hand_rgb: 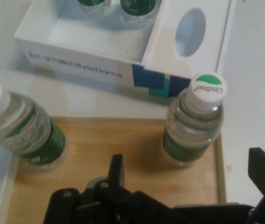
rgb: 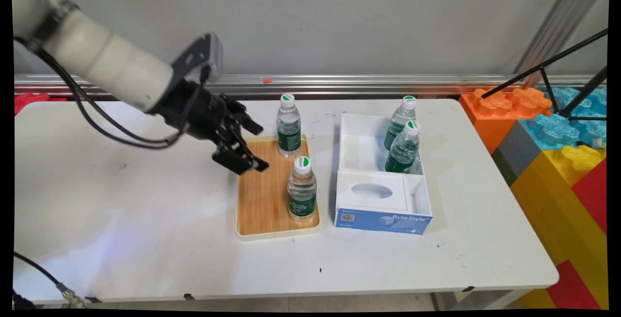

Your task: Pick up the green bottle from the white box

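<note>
Over the left side of the wooden tray [rgb: 264, 195] hangs the black claw [rgb: 245, 149]. Its 2 fingers are spread wide apart and they pinch nothing. From the hand's own camera, only the tips of the fingers [hand_rgb: 117, 169] poke up from the bottom edge, and the right one is partly cut off.

2 water bottles stand on the tray, both upright. The near bottle [rgb: 302, 189] sits by the tray's right edge, close to the front. The far bottle [rgb: 288, 126] stands at the tray's back edge. Both have white caps with a green mark. The claw is near them but touches neither.

Just beside the tray on the right is a white box [rgb: 382, 174] with a blue front. Its front part has a lid with an oval hole. 2 more bottles [rgb: 402, 141] stand in the open back part. The box walls hide their bottoms, and the nearer one covers part of the other. The small writing on the blue front is hard to read.

All of this rests on the white table [rgb: 145, 220]. Big toy blocks [rgb: 548, 142] in orange, blue, yellow and red are stacked past its right end.
</note>
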Available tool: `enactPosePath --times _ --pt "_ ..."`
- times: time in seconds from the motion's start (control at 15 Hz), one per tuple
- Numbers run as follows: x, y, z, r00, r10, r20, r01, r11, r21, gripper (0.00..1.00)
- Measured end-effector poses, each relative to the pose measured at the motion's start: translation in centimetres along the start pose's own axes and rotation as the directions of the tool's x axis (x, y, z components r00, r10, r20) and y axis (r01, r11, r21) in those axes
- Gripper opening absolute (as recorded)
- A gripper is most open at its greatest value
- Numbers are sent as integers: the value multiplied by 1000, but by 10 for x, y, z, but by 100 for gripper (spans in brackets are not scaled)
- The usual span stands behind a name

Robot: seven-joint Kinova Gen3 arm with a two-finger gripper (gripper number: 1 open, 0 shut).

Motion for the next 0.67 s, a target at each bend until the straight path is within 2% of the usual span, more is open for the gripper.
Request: enactPosePath --times 0.33,0.67 --pt "46 9 -37 998 -55 39 54 998 31 100" --pt "92 24 -45 991 -116 60 114 993 35 100"
